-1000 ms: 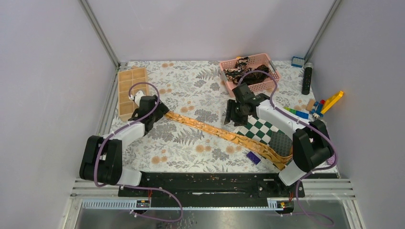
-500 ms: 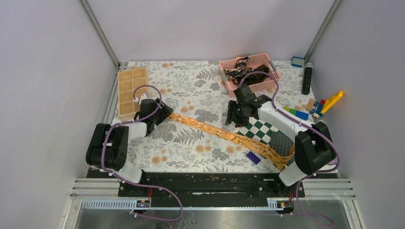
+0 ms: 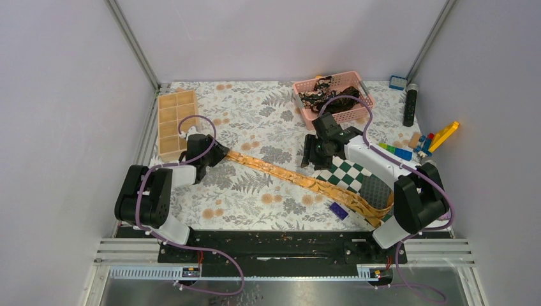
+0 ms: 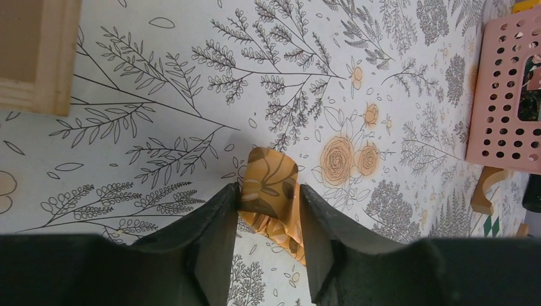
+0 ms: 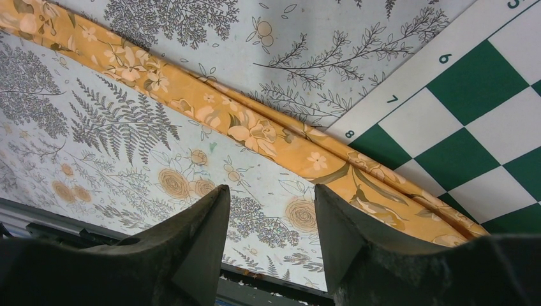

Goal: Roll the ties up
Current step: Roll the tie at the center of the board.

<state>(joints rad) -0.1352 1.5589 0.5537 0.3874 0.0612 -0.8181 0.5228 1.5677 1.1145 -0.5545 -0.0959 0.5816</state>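
Left tool clamped on narrow end of golden tie. Right tool apart, empty, above tie. Rolling likely just starting; next, turn gripped end over itself.

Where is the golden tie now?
In the top view, the golden tie stretches diagonally from the left end effector across the checkered board at near right.

Around you, plain pale lilac wall panels on three sides, silver aluminium corner posts, white floral-print tabletop, black metal base rail, even light
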